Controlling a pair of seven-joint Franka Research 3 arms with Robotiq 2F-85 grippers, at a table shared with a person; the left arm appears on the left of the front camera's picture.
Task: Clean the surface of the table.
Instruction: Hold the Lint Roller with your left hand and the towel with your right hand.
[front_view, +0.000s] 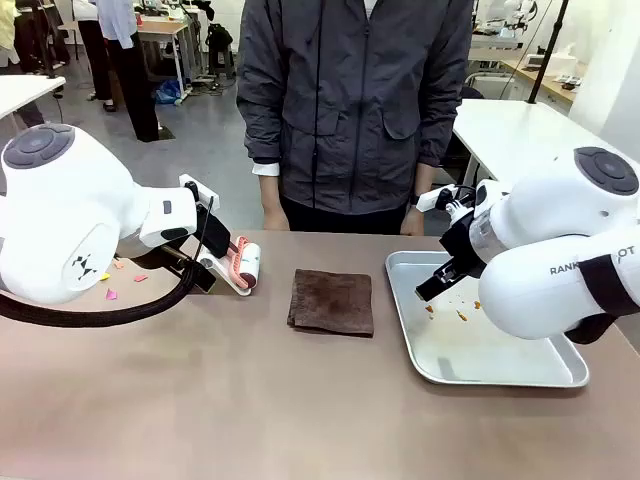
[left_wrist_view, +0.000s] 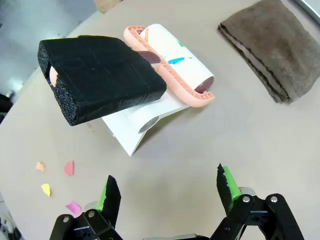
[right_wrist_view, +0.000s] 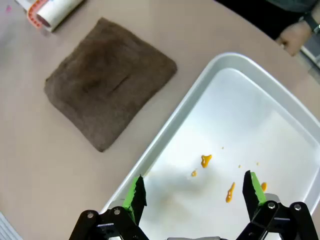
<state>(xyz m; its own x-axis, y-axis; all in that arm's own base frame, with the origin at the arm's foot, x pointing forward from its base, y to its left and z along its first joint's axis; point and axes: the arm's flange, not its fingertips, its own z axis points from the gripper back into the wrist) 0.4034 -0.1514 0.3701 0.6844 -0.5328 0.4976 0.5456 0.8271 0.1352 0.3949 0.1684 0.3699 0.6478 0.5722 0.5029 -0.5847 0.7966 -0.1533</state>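
While scraps (left_wrist_view: 69, 168) dot table (front_view: 250, 400), cloth (front_view: 331, 301) rests

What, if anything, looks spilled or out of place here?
Small coloured paper scraps lie scattered on the table beside the lint roller. Orange drips spot the metal tray. The folded brown cloth lies flat and tidy; nothing looks damaged.

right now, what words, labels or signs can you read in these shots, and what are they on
"RANK" and "OT": on the right arm, white shell, the rest hidden.
Black emblem without letters: on the left arm.
Lint roller: coloured specks, no readable print.
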